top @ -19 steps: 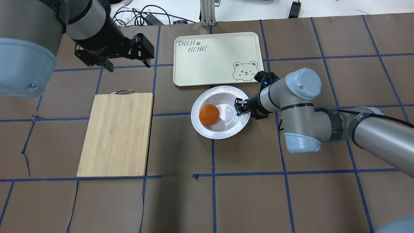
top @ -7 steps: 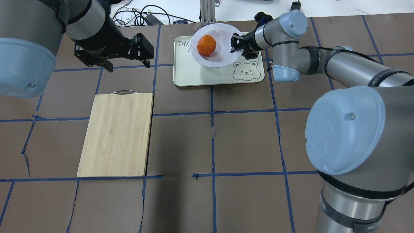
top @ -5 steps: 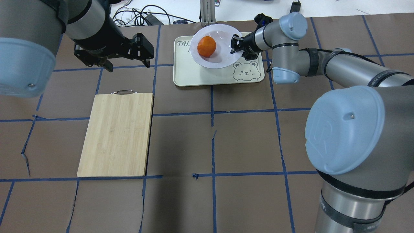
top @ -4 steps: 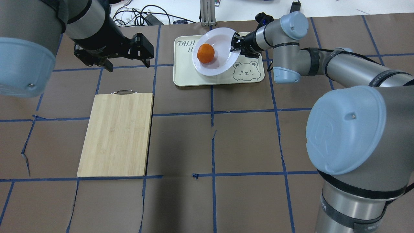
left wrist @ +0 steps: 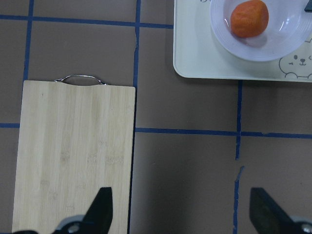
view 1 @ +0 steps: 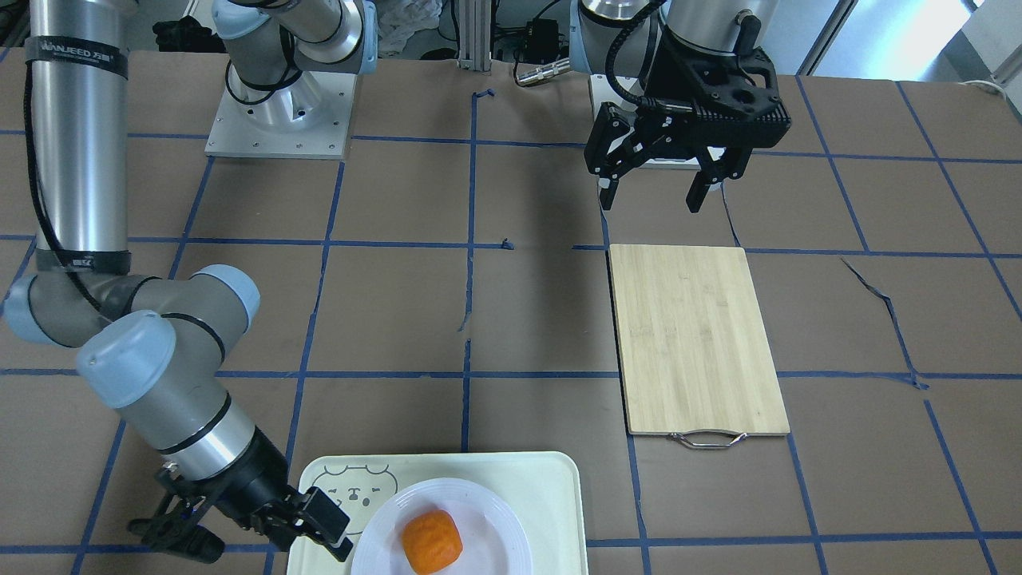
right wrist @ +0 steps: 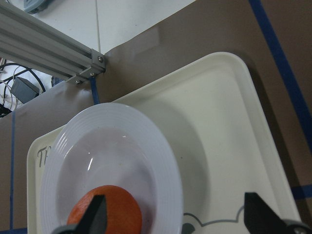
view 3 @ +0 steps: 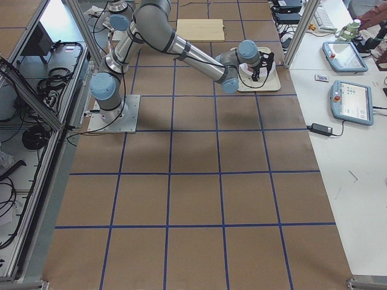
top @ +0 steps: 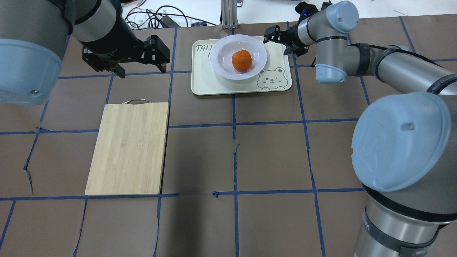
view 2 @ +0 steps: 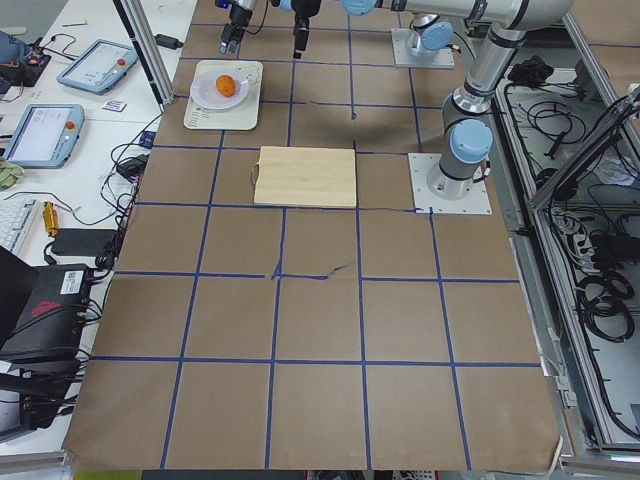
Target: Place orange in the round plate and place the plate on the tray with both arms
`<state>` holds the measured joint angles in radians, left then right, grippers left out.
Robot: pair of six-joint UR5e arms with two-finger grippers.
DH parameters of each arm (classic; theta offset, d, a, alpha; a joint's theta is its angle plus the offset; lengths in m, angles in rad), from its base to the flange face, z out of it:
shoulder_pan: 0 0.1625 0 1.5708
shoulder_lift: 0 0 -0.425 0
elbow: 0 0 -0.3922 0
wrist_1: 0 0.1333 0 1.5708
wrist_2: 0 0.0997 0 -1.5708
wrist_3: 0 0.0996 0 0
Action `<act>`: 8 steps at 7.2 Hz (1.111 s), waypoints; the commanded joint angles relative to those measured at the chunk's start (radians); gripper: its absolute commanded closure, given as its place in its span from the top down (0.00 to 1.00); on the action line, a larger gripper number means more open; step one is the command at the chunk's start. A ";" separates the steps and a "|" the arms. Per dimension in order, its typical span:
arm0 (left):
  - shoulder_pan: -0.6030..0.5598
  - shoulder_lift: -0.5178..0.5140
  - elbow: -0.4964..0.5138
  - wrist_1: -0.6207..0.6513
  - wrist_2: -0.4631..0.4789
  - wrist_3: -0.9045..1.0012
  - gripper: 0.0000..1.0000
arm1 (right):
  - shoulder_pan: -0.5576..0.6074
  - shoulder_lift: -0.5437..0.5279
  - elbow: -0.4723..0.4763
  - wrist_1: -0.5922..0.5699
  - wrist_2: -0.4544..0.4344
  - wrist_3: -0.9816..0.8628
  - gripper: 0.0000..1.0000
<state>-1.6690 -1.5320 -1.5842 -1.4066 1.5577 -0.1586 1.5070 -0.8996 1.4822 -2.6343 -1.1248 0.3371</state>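
Note:
The orange (top: 241, 60) lies in the middle of the round plate (top: 219, 57), which rests flat on the tray (top: 214, 84) at the table's far side. My right gripper (top: 275, 41) is open just off the plate's right rim, touching nothing. In the right wrist view the plate (right wrist: 107, 161), the orange (right wrist: 105, 213) and the tray (right wrist: 219, 146) show between the spread fingers. My left gripper (top: 141, 71) hangs open and empty above the table, left of the tray. The front view shows the right gripper (view 1: 275, 551) beside the plate (view 1: 479, 511).
A bamboo cutting board (top: 128, 148) with a metal handle lies on the table's left half, below my left gripper (view 1: 651, 196). Cables and an aluminium post (top: 228, 14) stand just beyond the tray. Brown paper with blue tape lines covers the table.
The right arm carried the plate with the orange onto the tray and set it down. Its gripper then opened and drew back to the right. The left arm stayed still.

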 commanded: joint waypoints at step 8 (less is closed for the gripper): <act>-0.001 0.006 -0.005 -0.002 0.004 0.001 1.00 | 0.079 -0.372 -0.286 1.145 -0.455 -0.234 1.00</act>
<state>-1.6706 -1.5272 -1.5895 -1.4070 1.5604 -0.1579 1.5694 -1.2398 1.1949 -1.5131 -1.5774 0.0998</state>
